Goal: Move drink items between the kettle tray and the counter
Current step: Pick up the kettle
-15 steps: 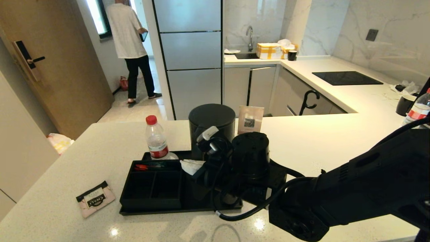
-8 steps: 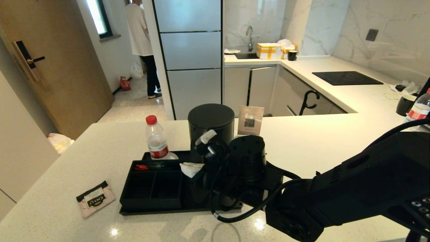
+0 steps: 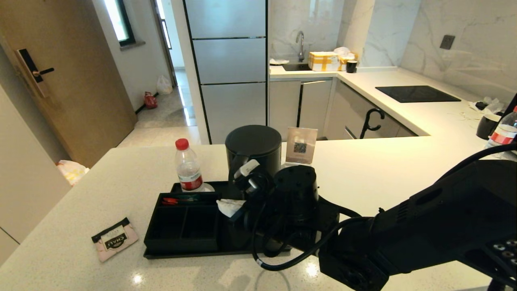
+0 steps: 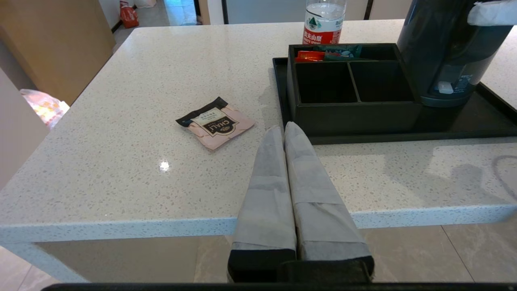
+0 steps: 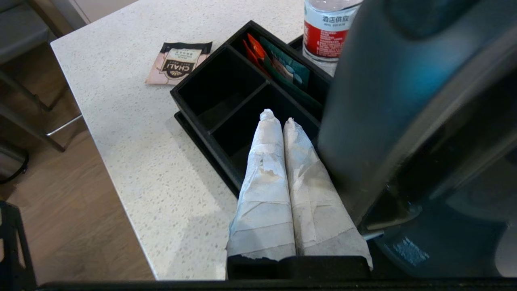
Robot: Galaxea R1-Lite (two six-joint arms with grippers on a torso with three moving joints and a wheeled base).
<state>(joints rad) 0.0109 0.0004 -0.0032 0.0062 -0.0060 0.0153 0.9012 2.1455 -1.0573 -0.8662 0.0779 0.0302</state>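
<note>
The pale-pink tea sachet (image 3: 115,239) (image 4: 216,126) (image 5: 177,62) lies flat on the white counter (image 3: 404,169), left of the black kettle tray (image 3: 202,254) (image 4: 404,137). The black kettle (image 3: 253,155) (image 4: 444,52) (image 5: 396,101) stands upright at the tray's back right. My right gripper (image 3: 229,204) (image 5: 278,117) is shut with nothing between its fingers, close beside the kettle's wall and above the tray's compartments. My left gripper (image 4: 282,129) is shut and empty, well above the counter's front edge, tips near the tray's front-left corner. It is out of the head view.
A red-capped water bottle (image 3: 188,167) (image 4: 325,20) stands at the tray's back left. Red and green packets (image 3: 177,199) lie in the rear compartment. My own wrist camera and cable are on my right wrist. A card stand (image 3: 301,145) stands behind the kettle.
My right wrist has shifted slightly left and lower beside the kettle. The kettle has barely moved. The person in the hallway has walked out of view.
</note>
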